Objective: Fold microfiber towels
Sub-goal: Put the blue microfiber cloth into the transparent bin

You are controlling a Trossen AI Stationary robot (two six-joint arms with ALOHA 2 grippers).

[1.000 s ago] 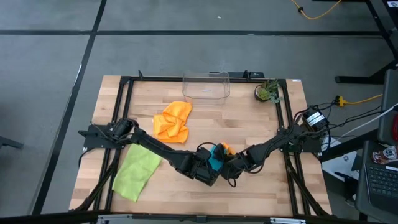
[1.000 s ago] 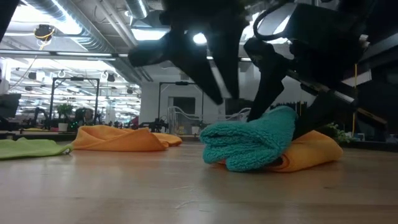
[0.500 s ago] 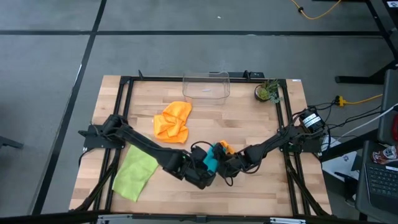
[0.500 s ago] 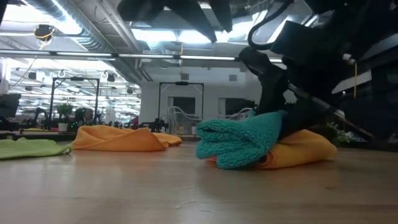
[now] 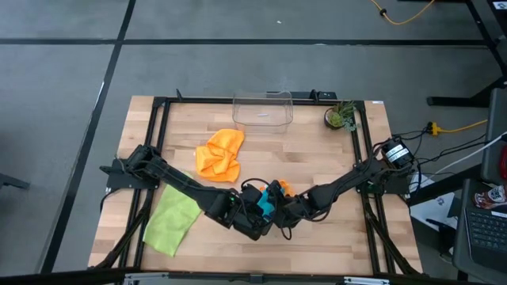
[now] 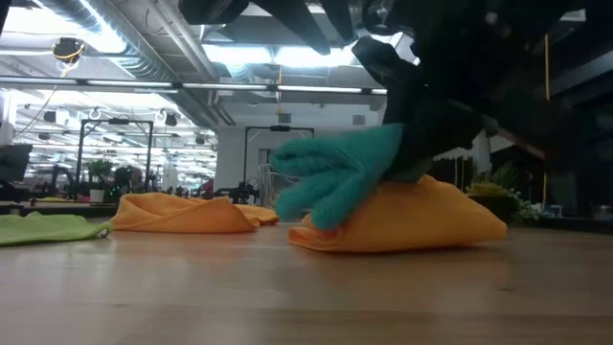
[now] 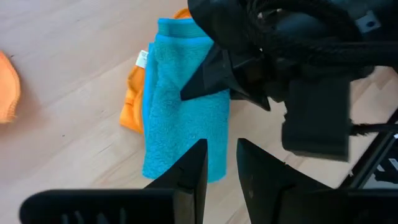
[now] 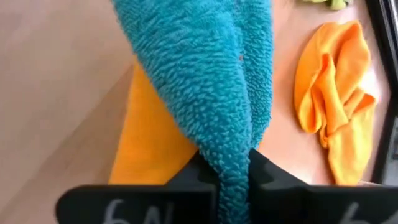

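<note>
A teal towel (image 6: pixel 335 172) hangs over a folded orange towel (image 6: pixel 402 220) near the table's middle front. My right gripper (image 8: pixel 227 171) is shut on the teal towel. My left gripper (image 7: pixel 219 163) hovers just to the left of it, fingers a little apart with nothing between them. A second orange towel (image 5: pixel 220 154) lies crumpled farther back. A lime green towel (image 5: pixel 174 218) lies flat at the front left. My right gripper pinches a bunched fold of the teal towel (image 8: pixel 231 146) between its two fingers; several layers run into the jaws. It comes from the table's right, slanting down. The held part is raised, and the free end (image 6: pixel 311 206) droops leftward against the orange towel.
A clear plastic bin (image 5: pixel 262 108) stands at the far edge, and a small potted plant (image 5: pixel 341 117) stands to its right. The black frame rails (image 5: pixel 162 119) run along the table's sides. Bare wood lies in front of the towels.
My right gripper has taken hold of the teal towel and drawn it up and toward the table's left. The towel lay slumped on the orange towel; now its held part is raised and its free end hangs. My left gripper has drawn up and away from it.
</note>
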